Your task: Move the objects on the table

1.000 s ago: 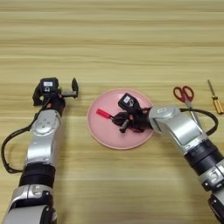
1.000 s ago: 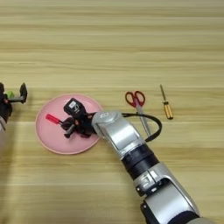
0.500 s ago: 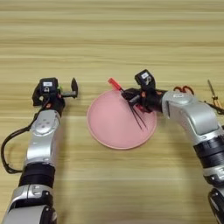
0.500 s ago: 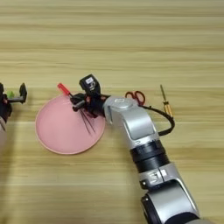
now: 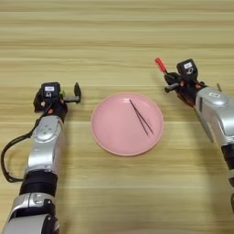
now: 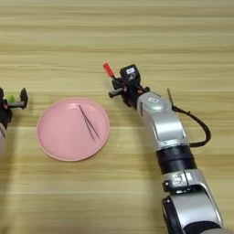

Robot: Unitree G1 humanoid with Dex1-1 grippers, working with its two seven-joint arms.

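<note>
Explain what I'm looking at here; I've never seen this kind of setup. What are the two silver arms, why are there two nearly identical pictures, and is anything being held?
Both pictures come from one stereo camera on a humanoid robot's head, looking down on a wooden table; they show the same scene from its left and right eyes. The silver limbs are the robot's arms, each ending in a gripper with two black fingers. The right gripper is shut on a red-handled tool, held to the right of a round pink plate. A thin black pair of tweezers lies on the plate. The left gripper sits idle to the plate's left, open and empty.
</note>
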